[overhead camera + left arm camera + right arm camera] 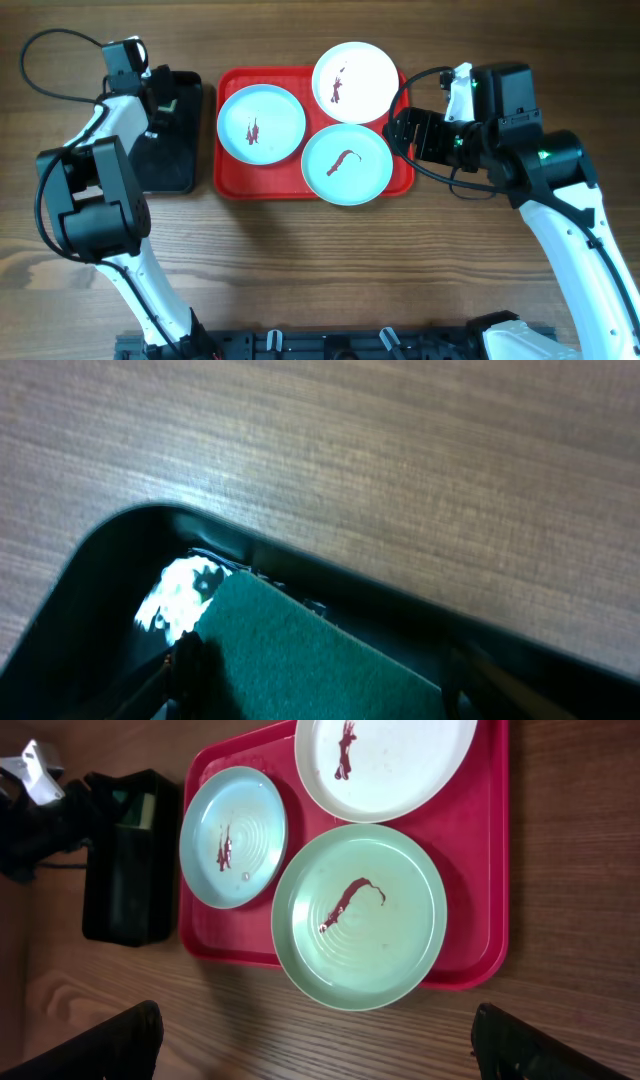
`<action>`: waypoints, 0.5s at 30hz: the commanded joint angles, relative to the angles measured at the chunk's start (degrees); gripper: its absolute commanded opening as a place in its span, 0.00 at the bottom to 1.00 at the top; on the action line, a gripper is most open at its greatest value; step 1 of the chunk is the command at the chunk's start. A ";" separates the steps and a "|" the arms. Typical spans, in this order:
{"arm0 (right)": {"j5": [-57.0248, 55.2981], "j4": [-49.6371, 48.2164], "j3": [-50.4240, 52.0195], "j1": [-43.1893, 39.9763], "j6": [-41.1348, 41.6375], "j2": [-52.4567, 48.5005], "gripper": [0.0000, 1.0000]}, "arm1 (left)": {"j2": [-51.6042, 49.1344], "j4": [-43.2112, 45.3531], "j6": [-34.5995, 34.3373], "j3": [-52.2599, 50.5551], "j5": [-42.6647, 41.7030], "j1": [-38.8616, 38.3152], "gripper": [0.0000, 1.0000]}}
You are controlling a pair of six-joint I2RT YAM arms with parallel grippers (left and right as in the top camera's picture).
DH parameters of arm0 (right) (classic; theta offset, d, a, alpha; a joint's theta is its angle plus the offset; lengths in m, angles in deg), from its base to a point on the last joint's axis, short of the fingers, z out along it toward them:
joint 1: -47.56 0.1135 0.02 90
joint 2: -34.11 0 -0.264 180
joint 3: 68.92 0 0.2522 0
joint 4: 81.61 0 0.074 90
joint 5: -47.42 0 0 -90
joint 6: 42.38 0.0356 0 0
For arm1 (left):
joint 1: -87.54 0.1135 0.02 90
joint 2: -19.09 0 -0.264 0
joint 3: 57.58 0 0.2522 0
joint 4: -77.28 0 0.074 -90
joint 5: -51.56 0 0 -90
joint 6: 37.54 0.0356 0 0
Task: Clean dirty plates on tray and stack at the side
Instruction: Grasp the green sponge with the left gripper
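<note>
Left gripper: jaws apart, one dark finger on each side of the green sponge; gripping or merely straddling, cannot tell.
Green sponge: one, lying in a corner of the black tray, beside a white patch too blurred to name.
Right gripper: jaws spread wide, nothing between them; hovering over the table just off the right rim of the red tray.
Trays: two, red and black, side by side, the black one to the left.
Plates: three, all on the red tray, none stacked.
White plate: far right corner, overhanging the far rim.
Pale blue plate: left half of the red tray.
Pale green plate: near right, nearest the right gripper, overlapping the near rim.
Smears: three, one dark reddish streak on each plate.
</note>
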 commanded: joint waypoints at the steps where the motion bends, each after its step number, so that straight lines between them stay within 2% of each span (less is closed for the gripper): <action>1: -0.79 -0.02 -1.07 -0.24 0.66 -0.48 1.00 | -1.73 -5.22 0.85 -0.07 -0.92 0.07 0.83; 2: -0.79 -0.13 -1.07 -0.24 0.68 -0.48 1.00 | -1.70 -6.54 0.85 -0.07 -0.92 0.07 1.00; 5: -0.79 -0.22 -1.07 -0.24 0.66 -0.48 1.00 | -1.64 -8.83 0.55 -0.07 -0.90 0.07 1.00; 15: -0.79 -0.20 -1.07 -0.24 0.63 -0.48 1.00 | 3.93 -15.21 -9.92 -0.07 -0.92 0.07 1.00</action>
